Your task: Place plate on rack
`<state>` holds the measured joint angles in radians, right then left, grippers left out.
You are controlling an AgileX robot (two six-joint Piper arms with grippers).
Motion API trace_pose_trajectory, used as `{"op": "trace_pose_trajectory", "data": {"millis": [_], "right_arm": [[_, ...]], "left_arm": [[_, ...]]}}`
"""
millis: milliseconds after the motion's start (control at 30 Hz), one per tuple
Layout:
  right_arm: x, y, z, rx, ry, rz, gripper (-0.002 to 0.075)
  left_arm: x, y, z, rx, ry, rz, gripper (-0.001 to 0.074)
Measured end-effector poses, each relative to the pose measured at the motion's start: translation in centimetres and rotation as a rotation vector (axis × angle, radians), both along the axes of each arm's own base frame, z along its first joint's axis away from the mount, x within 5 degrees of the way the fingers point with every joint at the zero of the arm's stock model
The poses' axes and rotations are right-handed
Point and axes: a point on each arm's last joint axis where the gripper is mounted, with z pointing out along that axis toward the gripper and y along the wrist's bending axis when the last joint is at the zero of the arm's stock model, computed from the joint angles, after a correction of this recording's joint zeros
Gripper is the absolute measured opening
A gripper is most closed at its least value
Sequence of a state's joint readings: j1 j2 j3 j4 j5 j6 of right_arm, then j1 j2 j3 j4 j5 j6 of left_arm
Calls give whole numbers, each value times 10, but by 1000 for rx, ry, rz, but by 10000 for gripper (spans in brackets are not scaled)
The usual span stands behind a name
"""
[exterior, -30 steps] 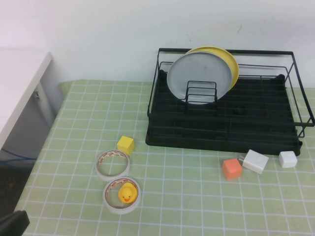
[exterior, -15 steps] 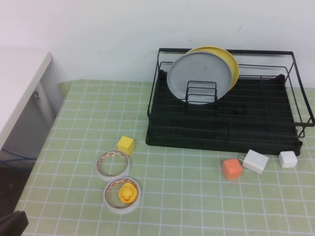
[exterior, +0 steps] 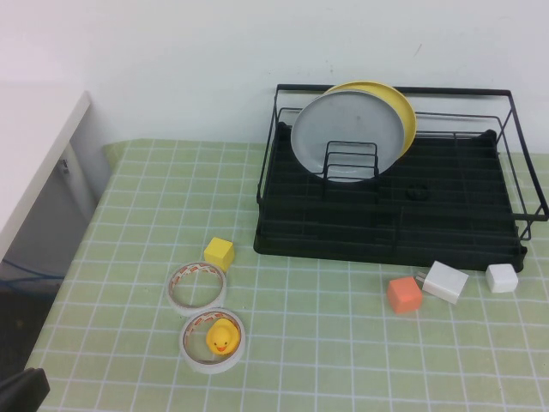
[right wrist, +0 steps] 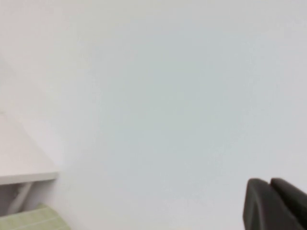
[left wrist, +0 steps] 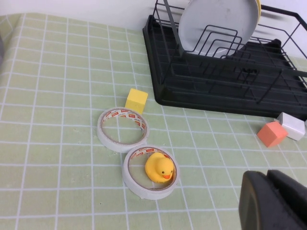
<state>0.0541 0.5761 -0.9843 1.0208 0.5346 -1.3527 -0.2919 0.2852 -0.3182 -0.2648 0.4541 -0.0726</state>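
Note:
The light grey plate [exterior: 346, 133] stands upright in the wire dividers of the black rack [exterior: 390, 227], leaning in front of a yellow plate [exterior: 401, 113]. The plate [left wrist: 218, 21] and rack [left wrist: 225, 81] also show in the left wrist view. My left gripper [left wrist: 271, 179] is shut and empty, high above the near left corner of the table [exterior: 24, 390], far from the rack. My right gripper [right wrist: 273, 184] is shut and empty, facing the white wall; it is out of the high view.
Near the left front lie a yellow cube [exterior: 219, 252], an empty tape roll [exterior: 197, 285] and a tape roll holding a yellow duck [exterior: 220, 340]. In front of the rack sit an orange block [exterior: 404, 294], a white charger [exterior: 445, 281] and a white cube [exterior: 502, 277].
The left gripper at the bottom left corner has not moved in the high view. Nor has anything else there.

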Motion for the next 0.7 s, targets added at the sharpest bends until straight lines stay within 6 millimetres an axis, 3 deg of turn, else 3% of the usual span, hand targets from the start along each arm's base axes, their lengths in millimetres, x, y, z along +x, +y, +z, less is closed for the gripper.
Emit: {"op": "trace_pose_trajectory", "data": {"millis": [200,467,700], "right_arm": [[-41,-1,-23,-15,-61,7,11],[-44,-2,-49,-61,48,-3,11],[-63,-4,-89,-59,66,-15,11]], "left_arm": [[0,0,0,13,-6,-5,-1],[-1,0,-1,21,9,-11,-1],[-2,-1,-5,34,47,-21,-1]]}}
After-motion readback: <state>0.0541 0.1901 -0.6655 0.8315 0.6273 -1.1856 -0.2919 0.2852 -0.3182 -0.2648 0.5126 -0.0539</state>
